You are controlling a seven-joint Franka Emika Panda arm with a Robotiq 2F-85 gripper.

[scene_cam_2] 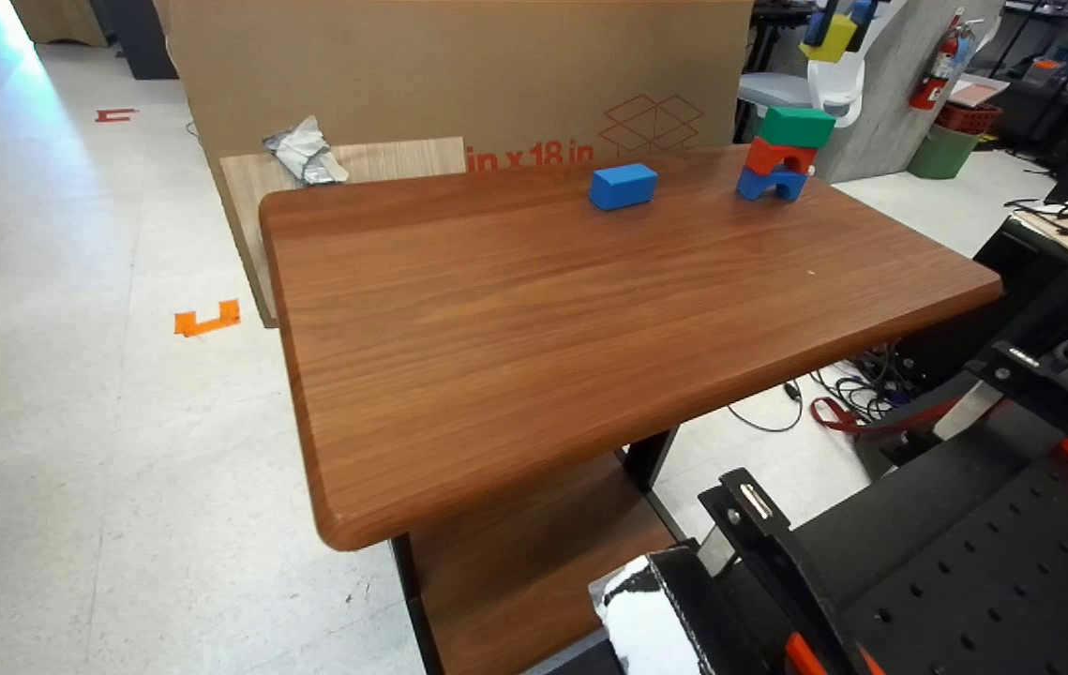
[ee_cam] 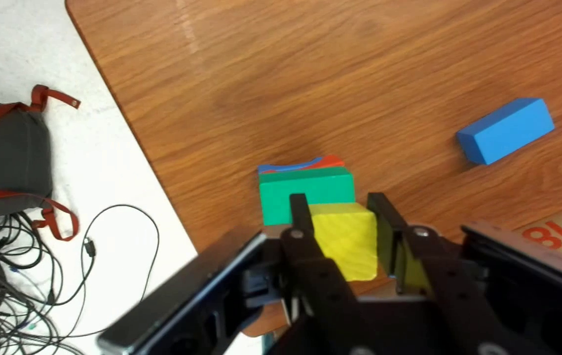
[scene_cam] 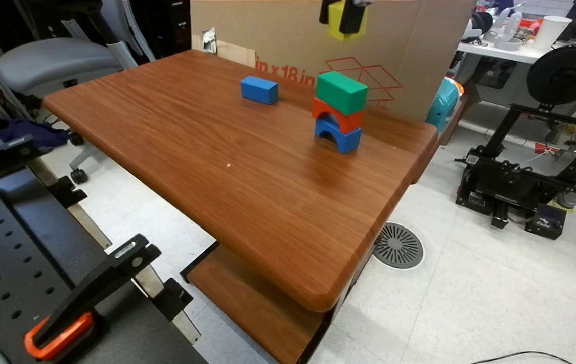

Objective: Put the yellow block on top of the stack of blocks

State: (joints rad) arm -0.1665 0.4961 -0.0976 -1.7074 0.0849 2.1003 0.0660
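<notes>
The yellow block is held in the air between the fingers of my gripper, which is shut on it. In both exterior views the yellow block is above the stack, with a gap below it. The stack is a green block on a red arch on a blue arch, upright near the table's far edge. In the wrist view the yellow block covers part of the green block; the red and blue arches show only as slivers behind it.
A lone blue block lies on the wooden table, beside the stack; it also shows in the wrist view. A large cardboard sheet stands upright along the table's far edge, close behind the stack.
</notes>
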